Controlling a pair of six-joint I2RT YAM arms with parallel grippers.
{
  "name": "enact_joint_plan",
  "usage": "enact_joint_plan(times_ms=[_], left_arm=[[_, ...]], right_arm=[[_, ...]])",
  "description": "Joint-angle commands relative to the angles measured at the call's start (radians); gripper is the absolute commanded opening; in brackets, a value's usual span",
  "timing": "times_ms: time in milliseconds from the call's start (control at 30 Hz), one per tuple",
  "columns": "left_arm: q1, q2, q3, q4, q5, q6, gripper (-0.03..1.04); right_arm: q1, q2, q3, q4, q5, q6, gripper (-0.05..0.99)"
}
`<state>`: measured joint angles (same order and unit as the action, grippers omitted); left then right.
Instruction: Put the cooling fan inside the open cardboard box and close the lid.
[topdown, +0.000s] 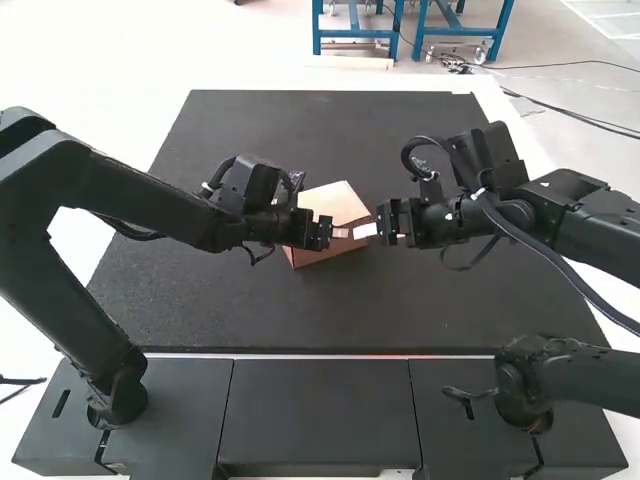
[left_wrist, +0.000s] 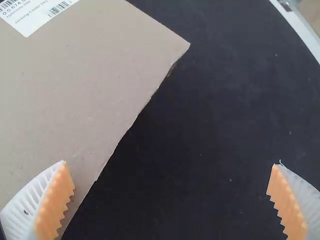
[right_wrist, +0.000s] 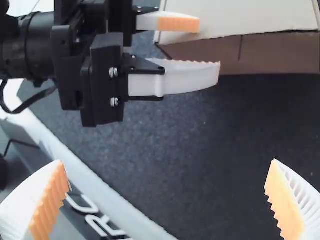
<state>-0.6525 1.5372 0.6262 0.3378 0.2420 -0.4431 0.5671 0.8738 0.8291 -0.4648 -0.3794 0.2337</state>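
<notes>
A small brown cardboard box (topdown: 328, 210) sits mid-mat with its lid lying flat over the top. My left gripper (topdown: 340, 232) is at the box's right front corner, open. One orange pad (left_wrist: 52, 202) rests over the lid (left_wrist: 75, 85), the other finger (left_wrist: 290, 205) hangs over bare mat. My right gripper (topdown: 368, 230) faces it from the right, open, with nothing between its fingertips (right_wrist: 47, 205). In the right wrist view the left gripper (right_wrist: 207, 49) straddles the lid's edge (right_wrist: 250, 17) above the box's brown side (right_wrist: 260, 52).
The black mat (topdown: 200, 280) spreads around the box on all sides. Its white front edge (right_wrist: 95, 192) runs close by the arm bases. Both arms lean in toward the middle, their grippers only a short gap apart.
</notes>
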Motion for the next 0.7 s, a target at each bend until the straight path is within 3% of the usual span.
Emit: enact_joint_plan(times_ms=[0,200,300,433,500,533,600,667], left_arm=[[-0.026,0.047,-0.016,0.032,-0.004,-0.002,0.91],[-0.027,0.126,-0.011,0.112,-0.007,-0.002,0.91],[-0.027,0.126,0.013,0.104,-0.007,0.000,0.91],[-0.013,0.069,0.056,0.036,-0.012,0.000,0.91],[0.002,0.014,0.081,-0.011,-0.053,0.004,0.92],[0.008,-0.020,0.095,-0.036,-0.086,0.011,0.94],[0.022,-0.088,0.124,-0.095,-0.161,0.040,0.97],[0.039,-0.164,0.144,-0.148,-0.245,0.099,0.97]], right_arm=[[0.001,-0.033,0.033,-0.012,-0.016,0.010,0.91],[0.001,-0.067,0.016,-0.028,-0.030,0.010,0.91],[0.001,-0.087,0.005,-0.018,-0.026,0.018,0.91],[-0.003,-0.144,-0.001,0.091,0.089,0.000,0.91],[-0.004,-0.193,0.015,0.143,0.171,-0.094,0.91],[-0.006,-0.226,0.021,0.175,0.191,-0.102,0.91],[-0.009,-0.289,0.039,0.183,0.192,-0.148,0.91],[-0.006,-0.318,0.070,0.083,0.203,-0.158,0.91]])
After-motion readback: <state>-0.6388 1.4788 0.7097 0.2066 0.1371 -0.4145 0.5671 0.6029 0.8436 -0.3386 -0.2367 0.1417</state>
